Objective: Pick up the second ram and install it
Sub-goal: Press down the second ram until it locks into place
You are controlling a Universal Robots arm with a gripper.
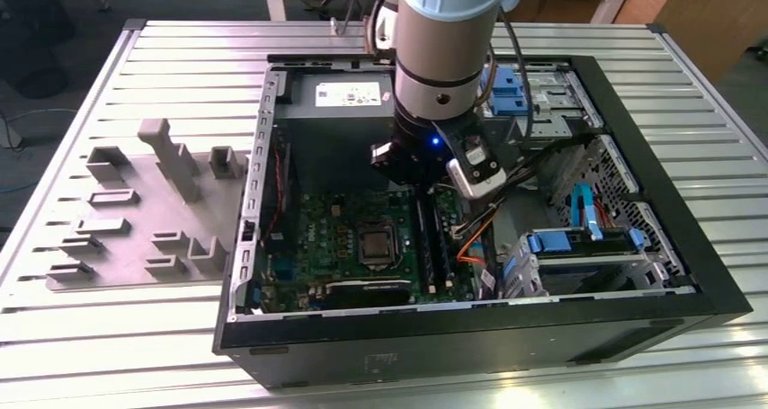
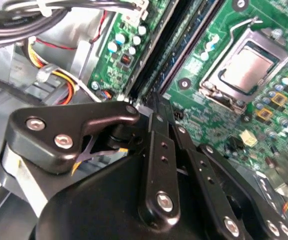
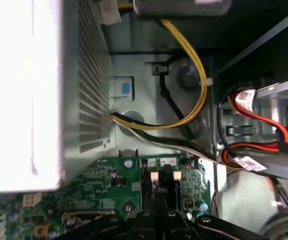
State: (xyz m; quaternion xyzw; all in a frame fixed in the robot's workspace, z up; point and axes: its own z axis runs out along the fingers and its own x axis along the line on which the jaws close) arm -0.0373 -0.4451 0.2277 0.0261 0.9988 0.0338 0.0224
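The gripper (image 1: pixel 423 186) is being held low inside the open computer case (image 1: pixel 672 256), over the far end of the motherboard's (image 2: pixel 223 125) black slot rails (image 3: pixel 162 192). The second ram cannot be made out, but the fingers are clenched.

Open computer case (image 1: pixel 672 274) lying flat on slatted metal counter (image 1: pixel 180 58). Robot arm (image 1: pixel 444 58) reaching down into case, wrist low over green motherboard (image 1: pixel 312 247), near black slot rails (image 1: pixel 433 243). Pincer end hidden behind wrist. Power supply (image 1: pixel 342 94) at far end of case. Blue drive brackets (image 1: pixel 564 243) toward exterior view's right. Grey fixture tray (image 1: pixel 132 211) on counter toward exterior view's left, apart from case.
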